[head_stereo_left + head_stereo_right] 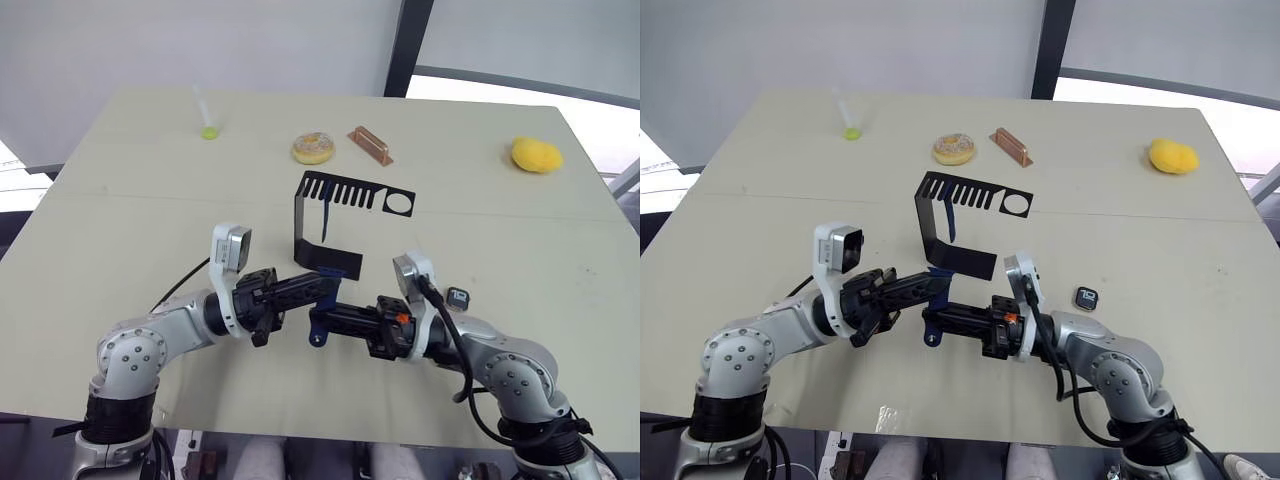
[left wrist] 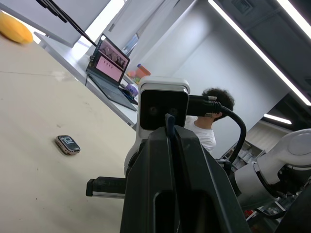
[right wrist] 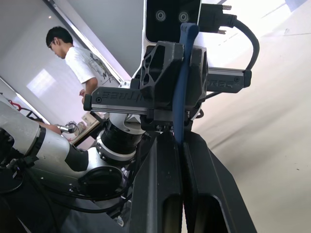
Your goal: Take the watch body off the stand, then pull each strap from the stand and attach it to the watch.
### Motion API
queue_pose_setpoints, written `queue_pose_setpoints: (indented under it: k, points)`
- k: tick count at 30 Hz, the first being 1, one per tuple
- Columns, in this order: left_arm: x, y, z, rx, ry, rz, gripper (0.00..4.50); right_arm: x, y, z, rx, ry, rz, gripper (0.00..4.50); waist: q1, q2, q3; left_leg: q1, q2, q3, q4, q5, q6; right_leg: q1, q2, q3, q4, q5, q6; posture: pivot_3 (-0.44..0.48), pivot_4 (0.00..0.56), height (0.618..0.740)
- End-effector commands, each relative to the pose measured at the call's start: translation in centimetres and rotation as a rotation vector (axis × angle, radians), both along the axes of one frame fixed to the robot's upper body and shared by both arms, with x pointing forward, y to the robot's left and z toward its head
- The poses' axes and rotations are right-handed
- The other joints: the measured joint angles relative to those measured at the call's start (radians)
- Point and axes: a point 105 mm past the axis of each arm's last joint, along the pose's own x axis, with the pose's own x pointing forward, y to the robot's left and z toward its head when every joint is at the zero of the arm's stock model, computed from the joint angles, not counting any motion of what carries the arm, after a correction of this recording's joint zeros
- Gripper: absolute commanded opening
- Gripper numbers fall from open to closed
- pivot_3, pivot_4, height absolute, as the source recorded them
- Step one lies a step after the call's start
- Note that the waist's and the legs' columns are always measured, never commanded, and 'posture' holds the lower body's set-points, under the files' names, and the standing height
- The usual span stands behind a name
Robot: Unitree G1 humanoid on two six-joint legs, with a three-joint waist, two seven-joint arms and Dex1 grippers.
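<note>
Stand sits mid-tabletop with one strap hanging in it, watch lies toward the right edge, and my left gripper and right gripper both pinch the other strap near the front edge for handover.

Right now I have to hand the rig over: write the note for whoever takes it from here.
Both end effectors are shut on one strap, held between them above the table, in front of the stand: left end effector, right end effector.
The watch body is off the stand and lies on the table beside the right arm.
The second strap hangs from the stand's slotted top plate.
Done: watch body removed, first strap pulled.
Left: attach this strap to the watch body, then pull and attach the second.
</note>
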Motion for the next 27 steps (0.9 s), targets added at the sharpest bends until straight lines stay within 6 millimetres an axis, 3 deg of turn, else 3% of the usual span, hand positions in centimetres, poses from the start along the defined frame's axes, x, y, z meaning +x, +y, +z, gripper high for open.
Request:
queue_pose_setpoints:
  k: [1,5,6,7,11,14,15,21,27]
  points:
    - [-0.4,0.6,0.3,-0.006,-0.012,0.013,0.06,0.0,-0.3,1.4,0.038,-0.074,-0.028,0.0,0.0,0.0,0.0,0.0,0.0,0.0,0.0,0.0,0.0,0.0,0.0,0.0,0.0,0.0,0.0,0.0,0.15,0.74]
    - [-0.4,0.6,0.2,0.002,-0.017,0.015,0.06,0.5,-0.5,1.3,0.014,-0.088,-0.066,0.0,0.0,0.0,0.0,0.0,0.0,0.0,0.0,0.0,0.0,0.0,0.0,0.0,-0.001,0.0,0.0,0.0,0.15,0.74]
    - [-0.4,0.6,0.1,0.007,-0.025,0.02,0.0,0.6,-0.6,1.4,0.008,-0.104,-0.08,0.66,0.0,0.0,0.0,0.0,0.0,0.0,0.0,0.0,0.0,0.0,0.0,0.0,-0.001,0.0,0.0,0.0,0.15,0.74]
    - [-0.3,0.7,0.1,0.015,-0.035,0.029,0.0,0.5,-0.8,1.4,0.0,-0.11,-0.079,0.89,0.0,0.0,0.0,0.0,0.0,0.0,0.0,0.0,0.0,0.0,0.0,0.0,-0.001,0.0,0.0,0.0,0.15,0.74]
    - [-0.3,1.7,-0.2,0.086,-0.099,0.081,0.0,0.2,-2.7,0.6,-0.111,-0.18,-0.129,2.75,0.003,0.0,0.0,-0.001,-0.001,0.0,0.0,0.0,0.0,0.0,0.0,0.0,-0.001,0.0,0.0,0.0,0.15,0.74]
    - [-0.6,3.6,-1.3,0.19,-0.177,0.144,0.0,0.7,-5.6,0.2,-0.196,-0.241,-0.26,4.23,0.002,0.0,0.0,-0.001,-0.001,0.0,-0.002,0.0,0.0,-0.001,0.0,0.0,-0.002,0.0,0.0,0.0,0.15,0.74]
    - [-0.8,4.3,-1.7,0.221,-0.193,0.158,0.0,0.9,-6.5,0.2,-0.221,-0.26,-0.303,4.45,0.0,0.0,0.0,-0.001,-0.001,0.0,-0.002,0.0,0.0,-0.001,0.0,0.0,-0.004,0.0,0.0,0.0,0.15,0.74]
    - [-0.9,9.6,-3.5,0.37,-0.192,0.299,0.0,1.6,-13.5,-0.4,-0.416,-0.447,-0.628,4.45,0.003,0.001,0.0,0.0,0.0,0.002,-0.003,0.0,-0.001,-0.001,0.0,0.001,-0.006,0.0,-0.001,0.0,0.15,0.74]
    - [2.3,16.8,-2.9,0.486,-0.313,0.781,0.0,-0.1,-22.1,-2.5,-0.644,-0.555,-1.01,4.45,0.011,0.001,0.001,0.0,0.0,0.003,-0.004,0.0,-0.001,-0.001,-0.001,0.003,-0.007,0.0,-0.001,0.0,0.15,0.74]
